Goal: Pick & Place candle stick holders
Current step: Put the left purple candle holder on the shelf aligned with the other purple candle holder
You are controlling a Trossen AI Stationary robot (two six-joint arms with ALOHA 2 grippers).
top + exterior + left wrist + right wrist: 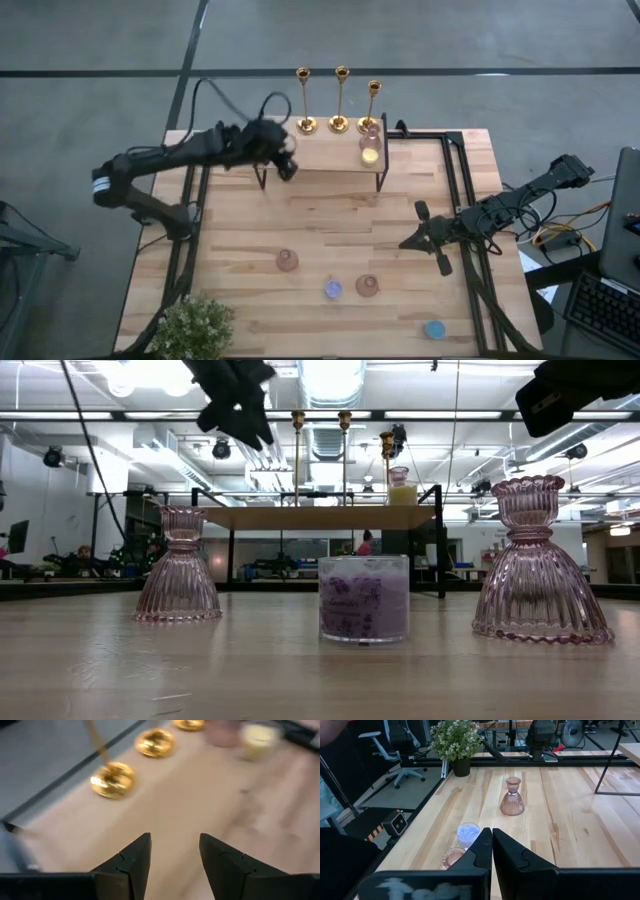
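Observation:
Three gold candle stick holders (303,125) (339,123) (371,124) stand upright on their round bases along the far edge of a raised wooden shelf (325,155). Their bases show in the left wrist view (113,779) (156,742) (189,724) and their stems in the low view (297,460). My left gripper (285,155) (175,840) is open and empty above the shelf's left end, short of the leftmost holder. My right gripper (425,235) (492,831) is shut and empty above the table's right side.
A yellow candle (370,155) and a pink glass holder (371,134) sit at the shelf's right end. On the table are two pink glass holders (287,260) (367,286), a purple candle (333,290), a blue candle (434,329) and a plant (192,328) at the near left corner.

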